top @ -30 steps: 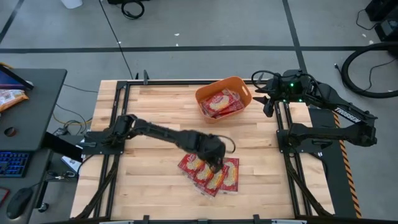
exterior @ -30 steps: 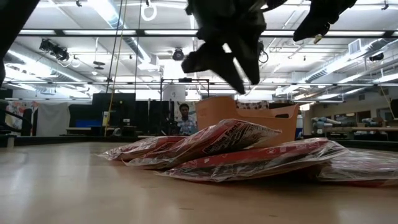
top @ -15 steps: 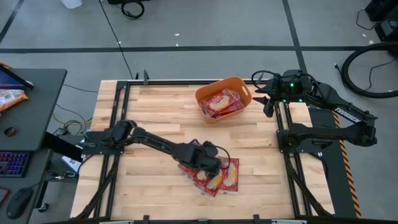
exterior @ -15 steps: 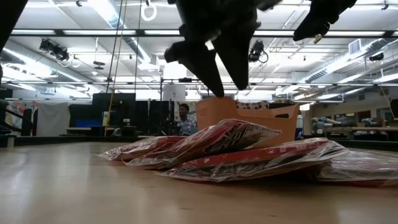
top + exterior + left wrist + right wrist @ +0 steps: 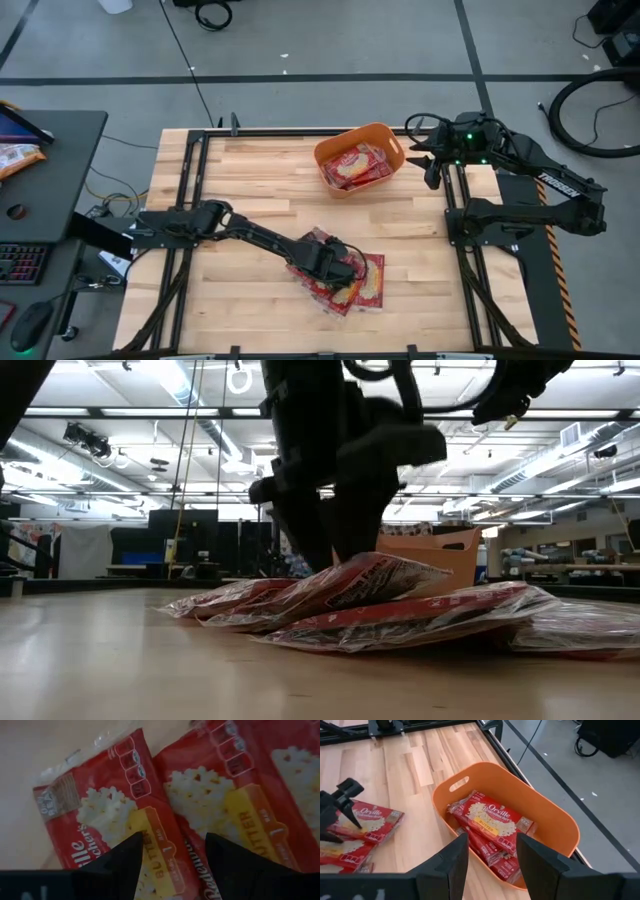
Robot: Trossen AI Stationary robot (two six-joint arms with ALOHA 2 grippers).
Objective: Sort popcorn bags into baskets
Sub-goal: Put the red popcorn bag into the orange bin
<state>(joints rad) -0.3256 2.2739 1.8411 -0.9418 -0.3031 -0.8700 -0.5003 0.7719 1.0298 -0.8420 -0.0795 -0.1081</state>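
Several red popcorn bags [image 5: 352,280] lie overlapped in a pile on the near middle of the table, and show in the low view as a flat heap [image 5: 400,605]. My left gripper [image 5: 338,267] is down on this pile, open, with its fingers [image 5: 312,540] standing over the top bag [image 5: 375,578]. In the left wrist view the gripper [image 5: 172,845] looks onto two bags side by side [image 5: 110,815]. The orange basket [image 5: 388,135] stands at the far edge with more bags inside [image 5: 492,817]. My right gripper [image 5: 432,168] waits open beside the basket. My left gripper comes at the top bag of the pile from above, pointing down, with an open finger on either side of the bag's yellow panel [image 5: 165,835]. The fingertips [image 5: 350,550] reach the bag's upper face. I cannot tell whether they touch it.
Black frame rails [image 5: 190,200] run along the table's left and right sides. A side desk [image 5: 40,190] with a keyboard and an orange-and-white snack bag [image 5: 15,157] stands off the left edge. Bare wood [image 5: 250,175] lies between pile and basket and on the left half.
My left gripper has come down from well above the pile onto the top bag, shifting a little toward the near edge. The bags and the right arm have stayed where they were.
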